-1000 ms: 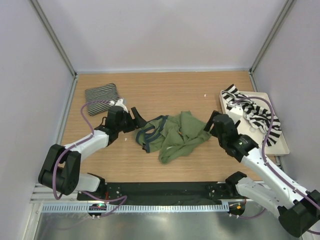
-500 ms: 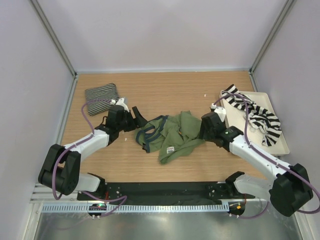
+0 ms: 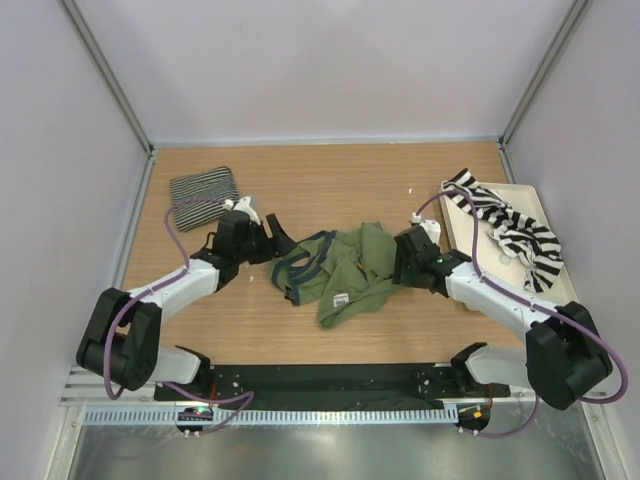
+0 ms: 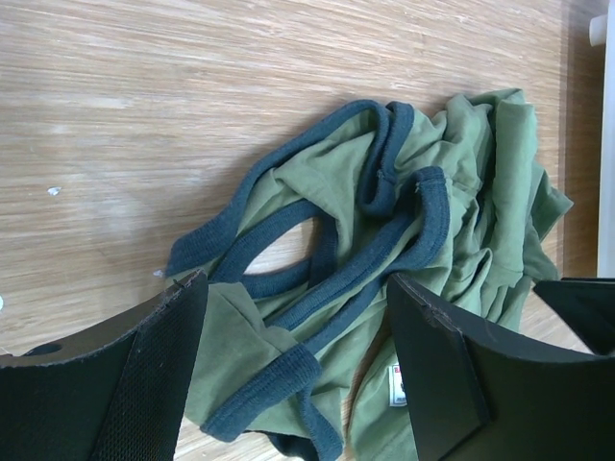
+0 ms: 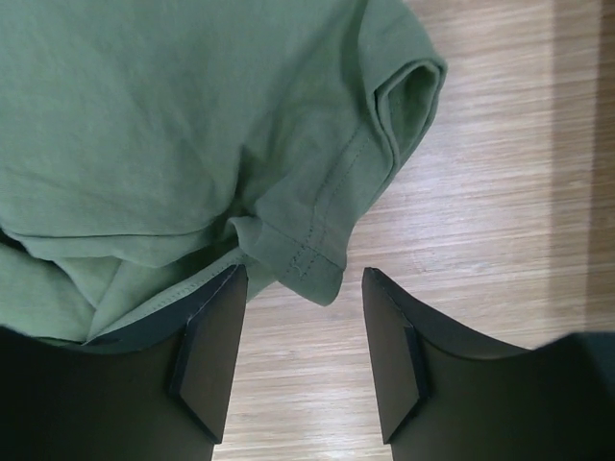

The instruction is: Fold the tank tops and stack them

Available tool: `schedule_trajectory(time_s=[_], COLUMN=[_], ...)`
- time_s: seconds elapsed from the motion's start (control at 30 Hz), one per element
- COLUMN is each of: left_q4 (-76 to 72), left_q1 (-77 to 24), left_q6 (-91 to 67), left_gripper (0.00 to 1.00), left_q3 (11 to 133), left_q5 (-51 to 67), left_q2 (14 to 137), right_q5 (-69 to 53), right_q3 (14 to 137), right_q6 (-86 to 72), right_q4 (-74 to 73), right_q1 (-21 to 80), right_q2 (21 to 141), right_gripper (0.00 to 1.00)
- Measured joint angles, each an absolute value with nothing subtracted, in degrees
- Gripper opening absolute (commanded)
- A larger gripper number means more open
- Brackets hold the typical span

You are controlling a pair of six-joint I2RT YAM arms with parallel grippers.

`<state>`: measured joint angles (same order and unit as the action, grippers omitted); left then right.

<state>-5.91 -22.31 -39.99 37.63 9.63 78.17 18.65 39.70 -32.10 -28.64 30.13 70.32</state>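
The olive green tank top (image 3: 350, 272) lies crumpled mid-table, its navy-trimmed straps toward the left. My left gripper (image 3: 276, 238) is at those straps. In the left wrist view the left gripper (image 4: 296, 288) is open, straddling the straps of the green top (image 4: 461, 182) without pinching them. My right gripper (image 3: 403, 262) is at the top's right edge. Seen from the right wrist, the right gripper (image 5: 303, 279) is open, and a hem corner of the green top (image 5: 192, 115) lies just at its mouth. The pinstriped tank top (image 3: 203, 188) lies folded at far left. The broad-striped tank top (image 3: 505, 225) is heaped on the tray.
The cream tray (image 3: 565, 296) sits against the right wall. Pale walls enclose the wooden table (image 3: 330, 180) on three sides. A purple cable loops over each arm.
My right arm has swung left to the green top's right hem, and its jaws have narrowed. The left gripper has barely moved.
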Motion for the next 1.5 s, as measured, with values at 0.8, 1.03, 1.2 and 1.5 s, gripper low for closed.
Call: schedule_trajectory(time_s=[0.8,1.03,1.2,1.5], left_q4=[1.65,4.29,4.97,3.53], left_q1=[-32.16,-39.27,-45.45,-54.06], left_q6=[-36.03,-33.89,-29.30,-17.32], left_gripper=[0.77,0.75,0.74,0.73], left_q3=[56.23,60.03,63.51,71.88], left_q5=[9.21,5.48,4.03,1.17], left_q2=[86.78,87.15,87.59,95.37], right_q5=[39.00,41.87,42.33,41.63], right_q3=[58.28,68.90,73.21,73.54], right_q6=[-32.58,-28.95,-27.18,-26.63], right_q4=[-40.40,-43.62,-46.02,-46.61], right_q1=[29.87,29.80,29.80,29.80], right_q2=[41.98,45.34,48.66,49.23], right_gripper=[0.01,0.01,0.01,0.01])
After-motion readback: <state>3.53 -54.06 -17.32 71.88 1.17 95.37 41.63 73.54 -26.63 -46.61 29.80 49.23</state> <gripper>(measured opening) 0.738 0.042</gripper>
